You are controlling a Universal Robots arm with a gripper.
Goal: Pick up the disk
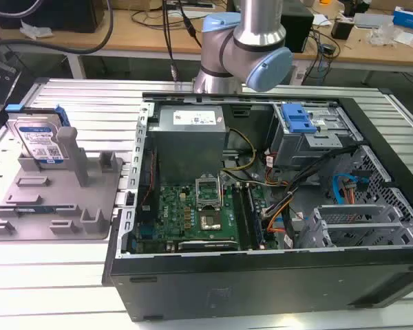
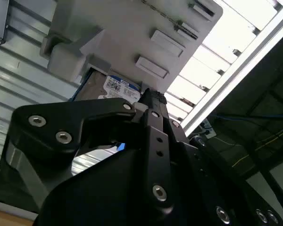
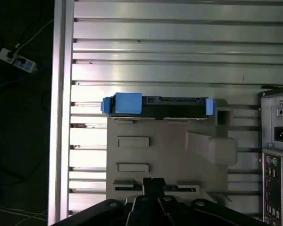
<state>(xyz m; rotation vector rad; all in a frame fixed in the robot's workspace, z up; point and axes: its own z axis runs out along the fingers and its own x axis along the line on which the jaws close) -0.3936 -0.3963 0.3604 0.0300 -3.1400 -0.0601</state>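
Disk (image 1: 41,141) stands on edge at the back of the grey holder tray (image 1: 55,206), on the exterior view's left. There is open air over its top edge, and bare slatted table (image 1: 89,103) behind it and on its outer side. A tall grey post (image 1: 69,148) stands just beside the disk on the case side, and lower posts (image 1: 110,163) and blocks clutter the tray deck in front. The open computer case (image 1: 261,206) walls off the tray's other flank, with a narrow gap between them.
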